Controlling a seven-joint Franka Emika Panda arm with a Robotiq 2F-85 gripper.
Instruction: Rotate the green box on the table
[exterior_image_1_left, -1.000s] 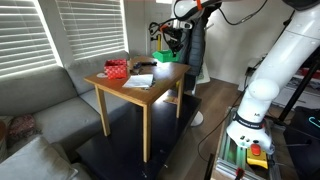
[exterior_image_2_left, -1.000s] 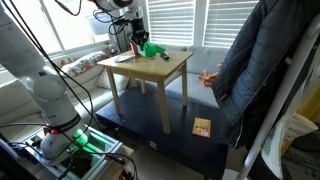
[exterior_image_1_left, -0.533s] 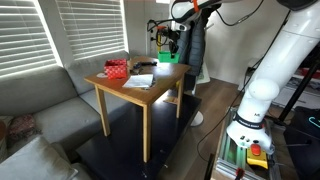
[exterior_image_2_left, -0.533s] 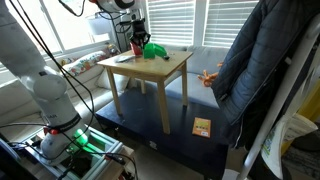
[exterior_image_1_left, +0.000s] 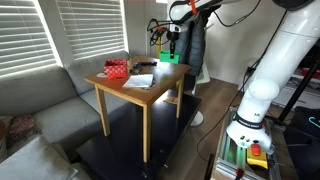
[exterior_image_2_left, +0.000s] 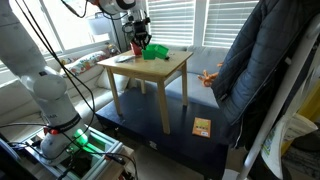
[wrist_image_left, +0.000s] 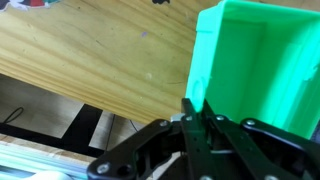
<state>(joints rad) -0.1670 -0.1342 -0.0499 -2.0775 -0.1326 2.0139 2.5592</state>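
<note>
Setting: living-room corner, with the table (exterior_image_1_left: 160, 80) standing on a low black platform (exterior_image_1_left: 110, 150) beside a grey sofa (exterior_image_1_left: 40, 110).
Claw: the gripper (wrist_image_left: 198, 108) is pinching one side wall of the green box (wrist_image_left: 255, 70), its fingers pressing together on that wall.
Box vs claw: in the wrist view the box is extending up and to the right from the fingertips. In both exterior views it is hanging just under the gripper (exterior_image_1_left: 171, 48) (exterior_image_2_left: 141, 42).
Box location: it is sitting at the table's far edge (exterior_image_1_left: 170, 58) (exterior_image_2_left: 153, 50). Whether it is touching the wood or hovering just clear, I cannot tell.
Box interior: the open side is facing the wrist camera, showing only plain green inner walls.
Other items: a red box (exterior_image_1_left: 117, 69) is resting at the opposite end of the tabletop, well apart, and a white sheet (exterior_image_1_left: 140, 81) is lying between the two boxes.
</note>
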